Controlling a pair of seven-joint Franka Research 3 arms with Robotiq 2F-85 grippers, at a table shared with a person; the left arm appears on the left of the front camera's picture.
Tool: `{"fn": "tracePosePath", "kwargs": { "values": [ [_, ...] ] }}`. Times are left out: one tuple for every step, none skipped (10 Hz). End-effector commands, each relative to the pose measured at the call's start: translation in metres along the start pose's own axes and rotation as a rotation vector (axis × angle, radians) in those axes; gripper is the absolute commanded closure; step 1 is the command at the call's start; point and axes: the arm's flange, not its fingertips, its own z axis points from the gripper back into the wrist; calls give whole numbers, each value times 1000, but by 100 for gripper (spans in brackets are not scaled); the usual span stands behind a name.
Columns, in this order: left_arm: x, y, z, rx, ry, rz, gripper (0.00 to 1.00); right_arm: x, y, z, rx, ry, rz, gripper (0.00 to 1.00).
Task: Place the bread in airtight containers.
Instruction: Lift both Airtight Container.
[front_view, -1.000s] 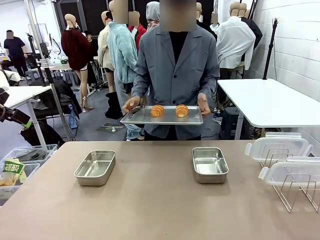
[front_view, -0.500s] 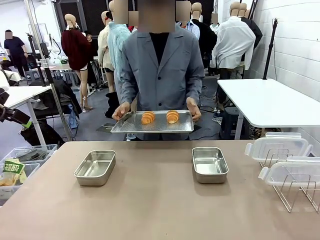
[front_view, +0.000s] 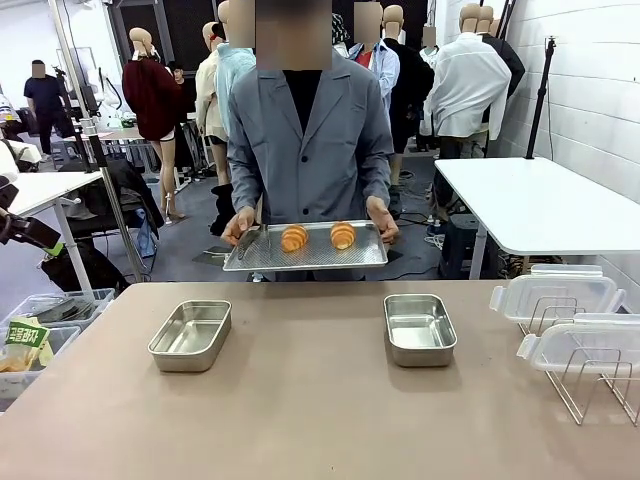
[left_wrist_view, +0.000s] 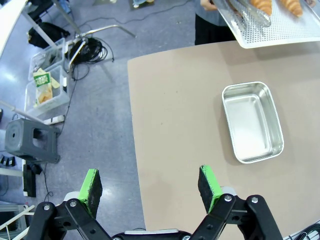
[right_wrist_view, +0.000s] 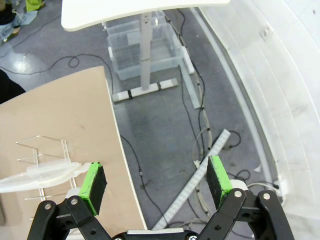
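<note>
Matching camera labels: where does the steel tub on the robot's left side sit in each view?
Front: left tub, left of centre on the table.
Left wrist: right of centre, mid-height.
Right wrist: faces the table's other end, with a clear lid at the edge.
Shared landmark: perforated tray with croissants, centre in front, top right in left wrist.

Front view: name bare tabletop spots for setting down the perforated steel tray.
Bare between the left rectangular steel tub and the right steel tub, and along the near edge. Crowded at right: wire rack of clear lids.
</note>
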Motion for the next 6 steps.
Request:
{"fn": "tracePosePath", "kwargs": {
  "values": [
    [0,1,1,4,-2,-1,0,-1,0,-1,-6,6,15,0],
    [0,1,1,4,-2,-1,0,-1,0,-1,-6,6,15,0],
    [0,1,1,4,-2,-1,0,-1,0,-1,-6,6,15,0],
    [0,1,1,4,-2,-1,0,-1,0,-1,-6,6,15,0],
    [0,1,1,4,-2,-1,0,-1,0,-1,-6,6,15,0],
    [0,0,0,0,0,0,0,0,0,0,0,0,0,0]
  ]
}}
